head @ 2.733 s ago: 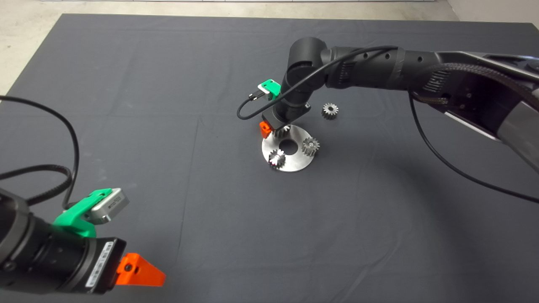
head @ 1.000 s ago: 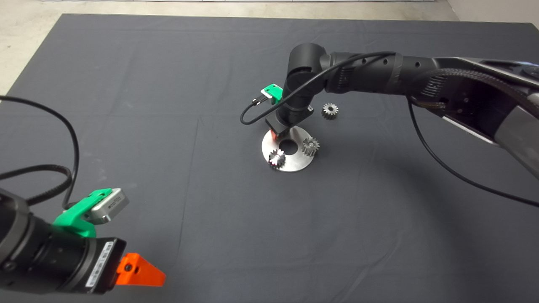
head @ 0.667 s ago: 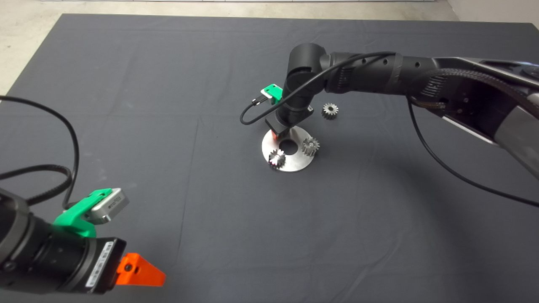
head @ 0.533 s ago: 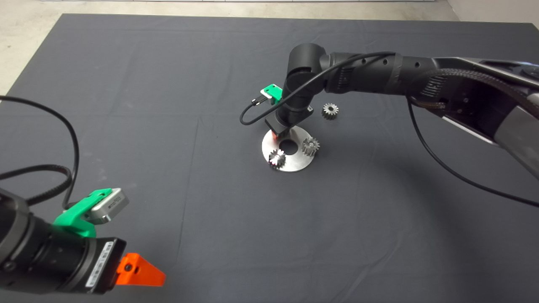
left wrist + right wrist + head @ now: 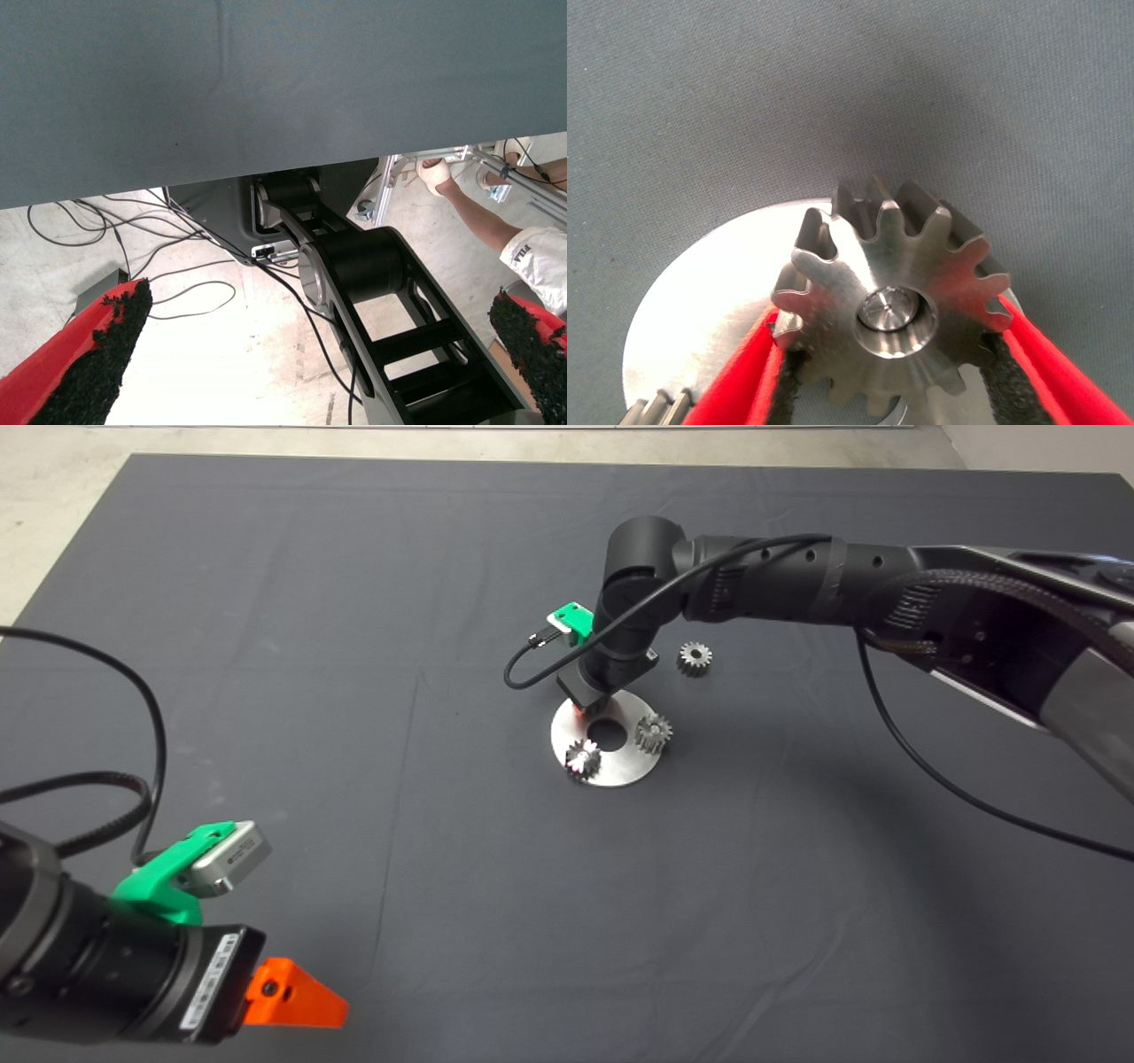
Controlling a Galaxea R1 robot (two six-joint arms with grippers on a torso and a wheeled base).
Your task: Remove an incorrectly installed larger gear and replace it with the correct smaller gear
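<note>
My right gripper (image 5: 585,710) stands over the far-left edge of the round steel plate (image 5: 620,772). In the right wrist view its two red fingers (image 5: 744,381) press their black pads against both sides of the larger gear (image 5: 842,283), which sits on a silver pin on the plate (image 5: 700,319). In the head view the wrist hides this gear. The smaller gear (image 5: 695,658), dull dark grey, lies on the mat just beyond the plate to the right. My left gripper (image 5: 297,996) is parked at the lower left, open and empty.
Two brighter small gears (image 5: 583,759) (image 5: 653,733) sit on the plate around its centre hole. The right arm's black cable (image 5: 532,664) loops left of the wrist. The left wrist view shows the floor, cables, the robot's base and a person's arm (image 5: 469,212).
Since 2.7 s ago the right gripper has shifted slightly right over the plate and closed its fingers on the larger gear. Over the last second nothing has visibly moved.
</note>
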